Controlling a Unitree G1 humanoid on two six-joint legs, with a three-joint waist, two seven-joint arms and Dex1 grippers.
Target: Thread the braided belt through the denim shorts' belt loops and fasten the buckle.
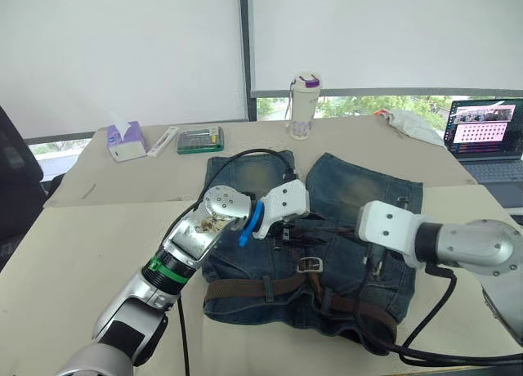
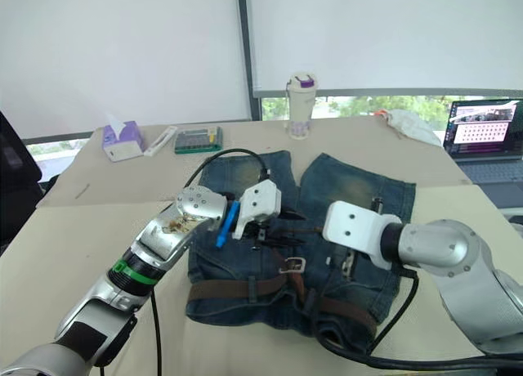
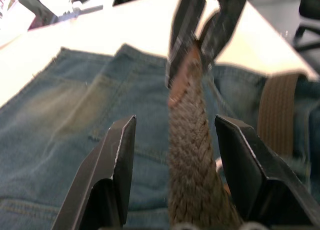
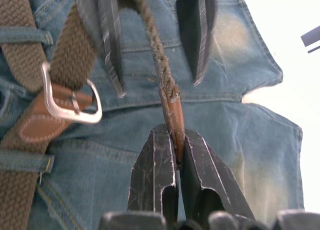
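shorts (image 1: 327, 229): flat on table (image 1: 98, 229), waistband near, legs far
belt (image 1: 245, 288): runs along waistband, under loops (image 4: 22, 36) on left half; also passes under loops right of the fly
buckle (image 1: 310, 264): at mid waistband, near the fly; strap already passes through the frame
belt tip: free end lifted above shorts, between the two grippers; leather tip pinched by right gripper
right gripper (image 4: 178, 140): fingers together, clamped on belt tip
left gripper (image 3: 175, 140): fingers apart, straddling the raised strap, not squeezing it
done: threading looks mostly finished, strap fed through buckle
left: judging by this, pull the end tight and seat the prong; can't tell if the prong is in a hole; tail not tucked
containers: white bottle (image 1: 305, 105) with purple lid, far mid table, contents hidden; tissue box (image 1: 127, 141) far left, tissue sticking out; flat green case (image 1: 200, 139) beside it, contents unclear
other: laptop (image 1: 486, 135) far right, open
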